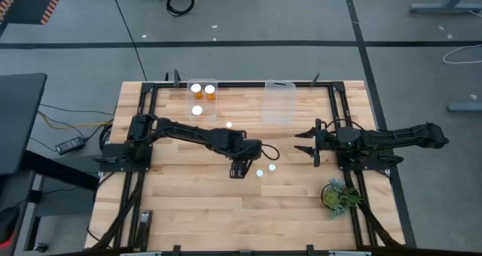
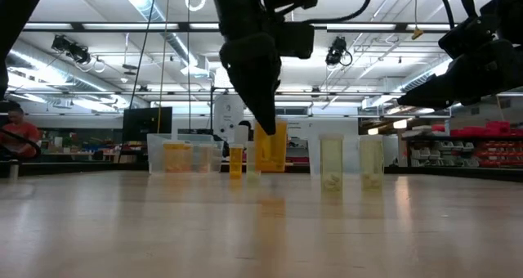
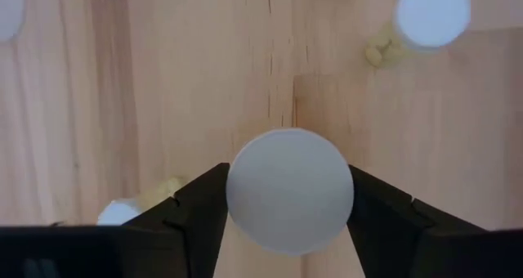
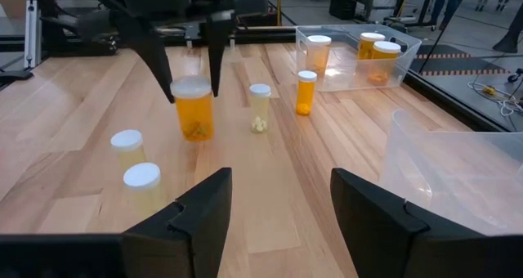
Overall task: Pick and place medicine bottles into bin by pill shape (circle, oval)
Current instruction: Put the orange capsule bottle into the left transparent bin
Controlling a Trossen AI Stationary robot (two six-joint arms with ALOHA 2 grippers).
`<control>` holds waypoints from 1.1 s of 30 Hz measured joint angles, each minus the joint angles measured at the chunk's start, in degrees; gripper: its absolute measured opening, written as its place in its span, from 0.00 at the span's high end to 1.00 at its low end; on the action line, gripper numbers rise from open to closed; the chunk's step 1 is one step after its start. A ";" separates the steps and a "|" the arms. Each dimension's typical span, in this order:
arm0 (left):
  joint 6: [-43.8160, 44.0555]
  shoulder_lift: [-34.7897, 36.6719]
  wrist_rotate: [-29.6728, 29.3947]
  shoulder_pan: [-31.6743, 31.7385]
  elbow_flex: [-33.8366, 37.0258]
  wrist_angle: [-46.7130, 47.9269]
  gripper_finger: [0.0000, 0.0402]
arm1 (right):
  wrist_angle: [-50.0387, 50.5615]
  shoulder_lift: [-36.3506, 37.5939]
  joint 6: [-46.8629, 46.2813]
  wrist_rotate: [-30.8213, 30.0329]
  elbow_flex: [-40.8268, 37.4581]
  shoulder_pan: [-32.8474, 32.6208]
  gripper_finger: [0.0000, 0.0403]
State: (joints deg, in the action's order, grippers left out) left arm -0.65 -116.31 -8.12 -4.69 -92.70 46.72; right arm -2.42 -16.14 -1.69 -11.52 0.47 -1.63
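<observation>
The dark fingers of the left gripper are pinched on the round white cap of a wide orange translucent medicine bottle, which is held upright a little above the light wooden table. That wide bottle is taken as landmark. Just beside it a narrow pale bottle with a white cap is seen, and a little beyond that a narrow orange bottle, outside the clear plastic bin holding three orange bottles. On the wide bottle's other side, two short pale white-capped bottles are set close together. An empty clear plastic bin is placed next to the filled one. The right gripper is held well apart from the wide bottle, its fingers spread on nothing. A small green potted plant is placed farther off, near the right arm's base.
</observation>
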 joint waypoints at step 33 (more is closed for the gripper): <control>-1.57 0.39 -0.22 5.09 -11.13 13.10 0.47 | -0.01 0.00 0.00 -0.01 0.00 -0.01 0.46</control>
State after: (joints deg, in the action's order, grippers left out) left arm -2.22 -115.93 -8.34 0.41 -103.83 59.82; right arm -2.42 -16.14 -1.69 -11.53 0.47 -1.64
